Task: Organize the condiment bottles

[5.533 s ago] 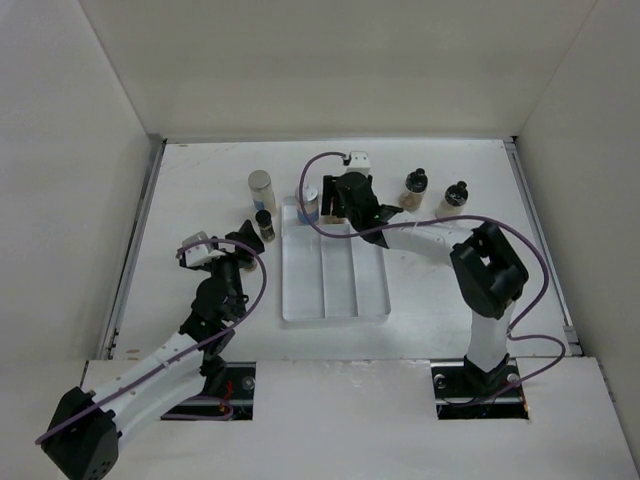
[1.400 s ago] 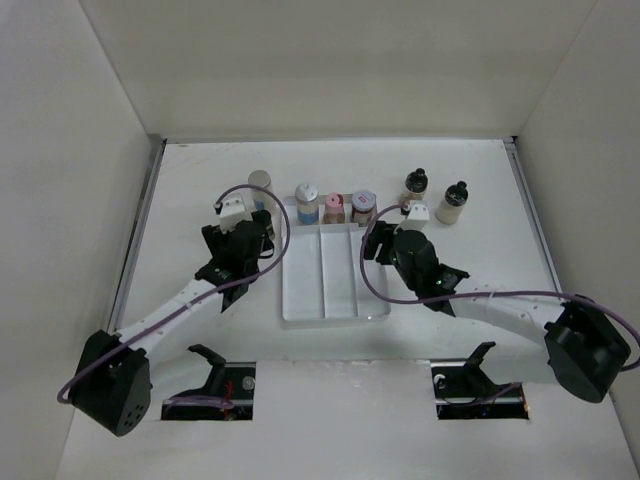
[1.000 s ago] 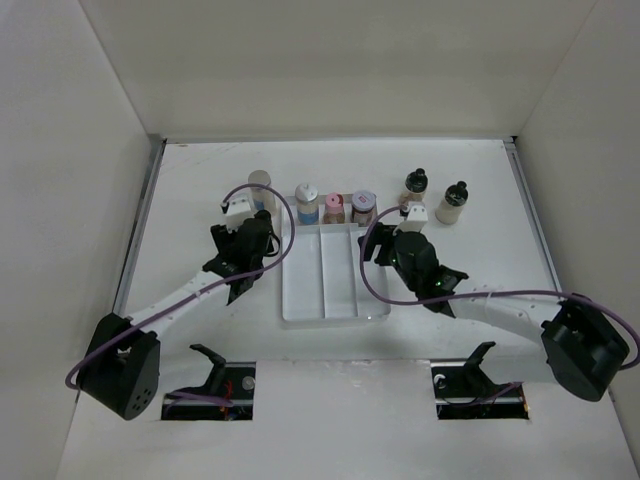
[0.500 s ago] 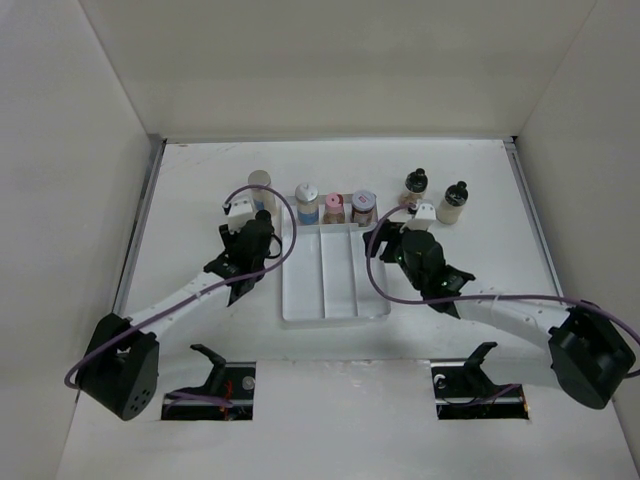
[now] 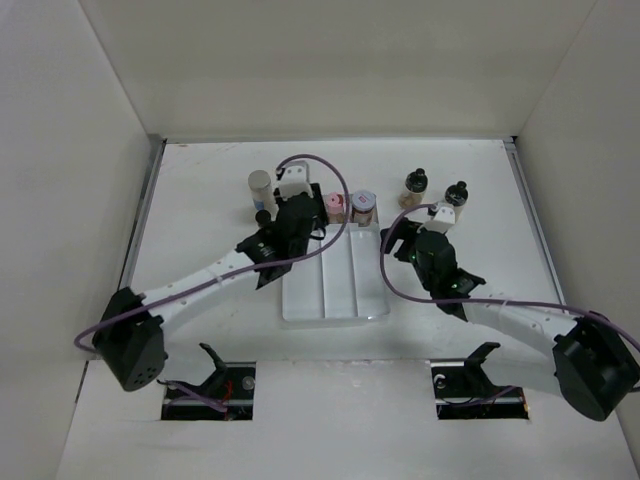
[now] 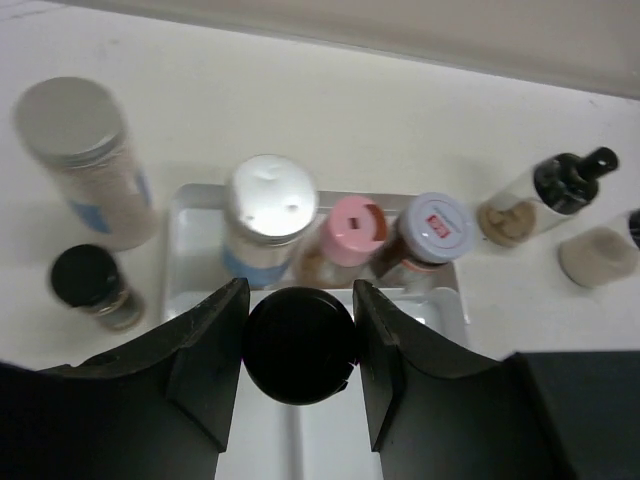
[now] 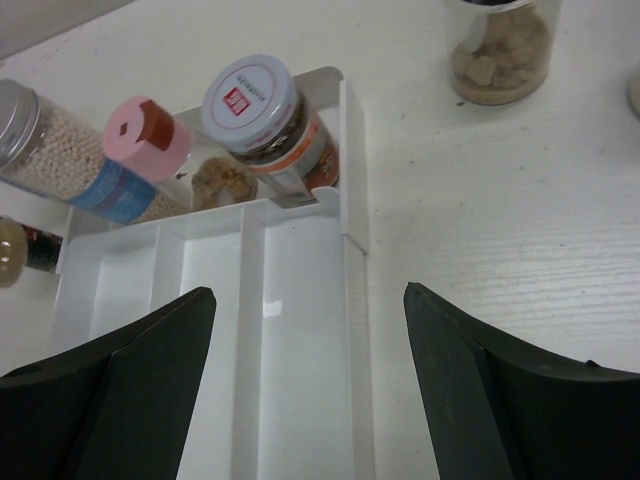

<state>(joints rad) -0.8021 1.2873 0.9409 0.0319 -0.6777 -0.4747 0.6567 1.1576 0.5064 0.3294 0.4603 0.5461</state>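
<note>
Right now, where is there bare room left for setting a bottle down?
Free: the middle and right lanes of the tray, nearer than the pink-capped bottle and red-logo jar; also the table right of the tray, short of the brown-chunk jar. Crowded: the tray's far end.

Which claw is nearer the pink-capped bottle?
Left. The left claw, shut on a black-capped bottle, sits just near-left of the pink-capped bottle; the right claw, open, is farther off to its near right.

Red label (image 7: 244,103) on jar lid (image 7: 272,84), lettering unreadable
</note>
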